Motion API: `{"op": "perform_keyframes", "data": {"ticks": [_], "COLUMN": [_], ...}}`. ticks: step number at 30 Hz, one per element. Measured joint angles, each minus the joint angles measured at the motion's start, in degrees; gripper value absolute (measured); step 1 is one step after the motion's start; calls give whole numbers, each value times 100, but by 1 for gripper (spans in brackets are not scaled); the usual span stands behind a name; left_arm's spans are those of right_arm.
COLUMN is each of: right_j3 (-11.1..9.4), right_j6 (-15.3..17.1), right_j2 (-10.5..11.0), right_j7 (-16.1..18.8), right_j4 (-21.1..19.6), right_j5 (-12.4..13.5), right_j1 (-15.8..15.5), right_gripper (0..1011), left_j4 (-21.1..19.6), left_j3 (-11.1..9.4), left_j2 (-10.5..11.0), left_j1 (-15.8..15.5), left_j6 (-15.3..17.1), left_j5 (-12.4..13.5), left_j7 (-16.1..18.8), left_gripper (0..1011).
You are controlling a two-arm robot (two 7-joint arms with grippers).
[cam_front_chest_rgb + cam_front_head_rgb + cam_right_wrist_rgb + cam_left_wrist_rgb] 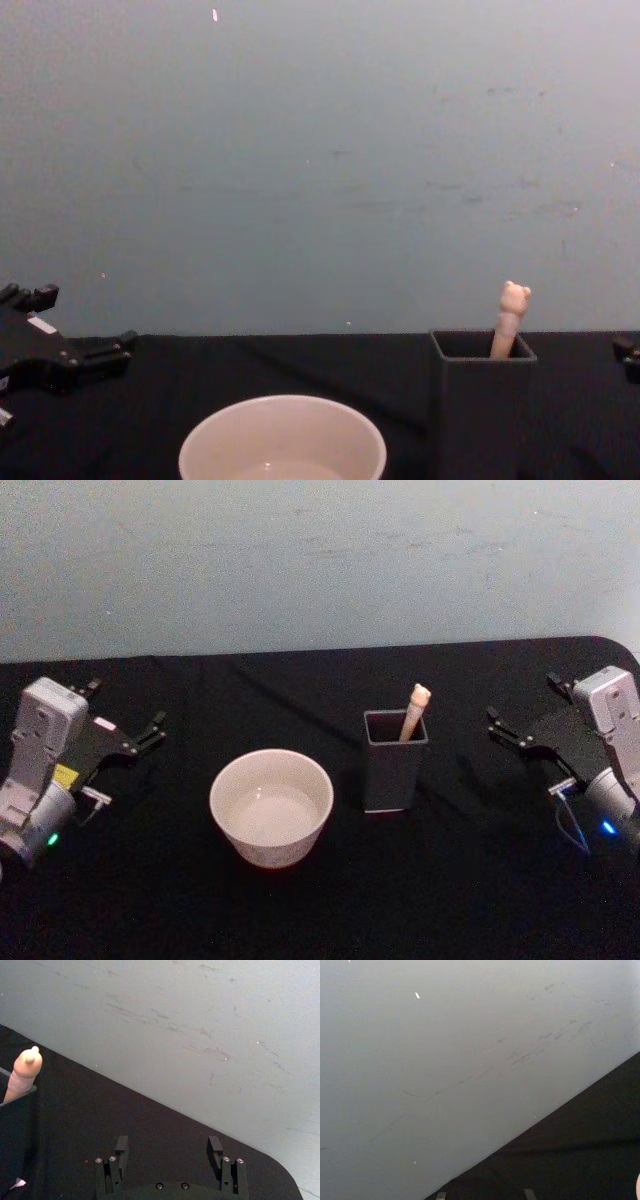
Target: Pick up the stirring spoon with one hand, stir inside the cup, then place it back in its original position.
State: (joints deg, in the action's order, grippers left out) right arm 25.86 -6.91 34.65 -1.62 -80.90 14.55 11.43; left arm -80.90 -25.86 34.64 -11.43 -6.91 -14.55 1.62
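Pickup is the step we judge to be in hand, and it is not yet started: the stirring spoon (413, 713) stands in the dark grey holder (392, 770). Its slim beige handle leans in the holder's far right corner, the tiny bear head poking above the rim and the bowl hidden inside. The cup (271, 807) sits on the tabletop (480, 880) just left of the holder, apart from it. Our right tool (523, 698) hovers well to the right of the holder, fingers spread wide and holding nothing. Our left tool (127, 702) sits far to the holder's left, beyond the cup, likewise wide and empty. The right tool is the nearer, so the next move, in our view, calls for bringing it over the holder, pinching the short exposed handle under the bear head, and lifting straight up past the tall square walls. The holder is matte, hard-edged and narrow; the cup is smooth, round, thick-rimmed and cream-white; the tabletop is flat black.
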Motion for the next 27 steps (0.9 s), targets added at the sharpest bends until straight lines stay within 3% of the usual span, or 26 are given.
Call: {"op": "perform_keyframes", "data": {"ticks": [27], "right_j3": [0], "right_j6": [0], "right_j2": [0], "right_j7": [0], "right_j4": [0], "right_j5": [0], "right_j1": [0], "right_gripper": [1003], "left_j4": [0], "left_j3": [0], "left_j2": [0], "left_j1": [0], "left_j6": [0], "left_j5": [0], "left_j7": [0], "left_gripper": [1002]}}
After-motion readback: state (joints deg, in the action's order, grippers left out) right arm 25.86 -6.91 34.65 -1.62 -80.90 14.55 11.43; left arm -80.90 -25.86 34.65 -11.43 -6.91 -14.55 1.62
